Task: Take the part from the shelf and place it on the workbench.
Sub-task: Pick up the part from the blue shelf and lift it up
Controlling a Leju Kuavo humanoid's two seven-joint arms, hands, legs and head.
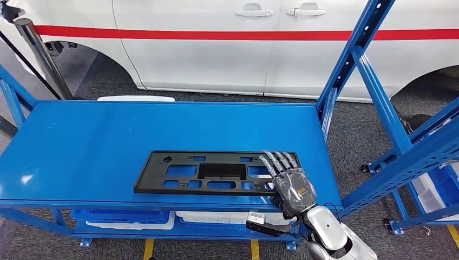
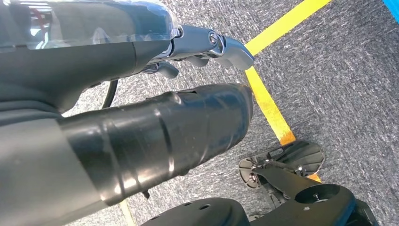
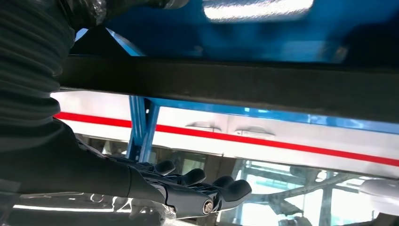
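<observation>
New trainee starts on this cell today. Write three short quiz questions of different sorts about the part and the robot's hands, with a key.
1. True or false: the black part lies flat on the blue workbench.
2. Multiple choice: the right hand is at which end of the part, as the head view shows it? A) left end B) right end C) far edge, middle
3. Short answer: what stands behind the workbench?

Key
1. True.
2. B. Its fingers lie over the part's right end.
3. A white vehicle with a red stripe along its side.

Extra note: the left hand hangs over grey floor with yellow tape lines.
</observation>
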